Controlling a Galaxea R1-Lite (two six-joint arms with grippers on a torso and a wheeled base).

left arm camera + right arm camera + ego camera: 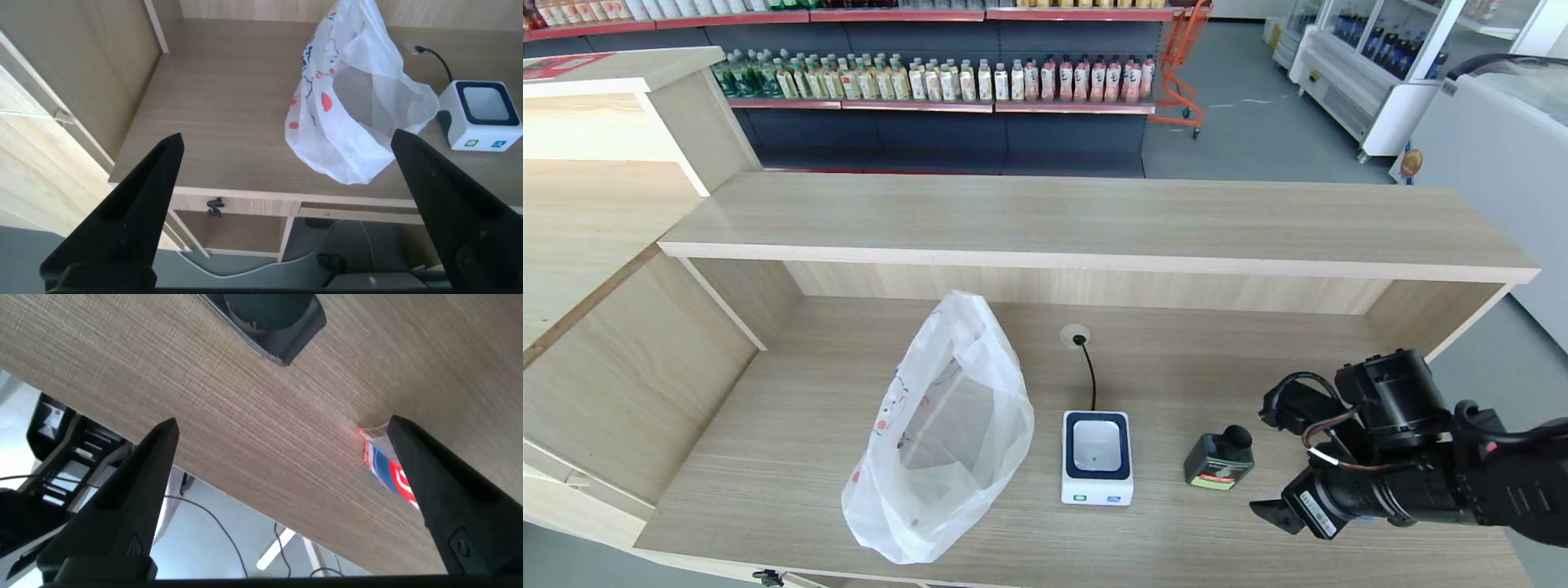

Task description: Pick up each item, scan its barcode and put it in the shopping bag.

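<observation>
Bottle (1218,461), small, dark and rigid, looked light but tippable just right of the scanner (1097,457); right gripper (1267,463) stood wide open, best closing across its body

Open gaps separate the shopping bag (939,441), scanner (1097,456) and dark bottle (1218,464); a raised ledge (1094,216) walls the back.

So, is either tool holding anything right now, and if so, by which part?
Nothing is held. The left tool and the right tool are both open and empty.
</observation>
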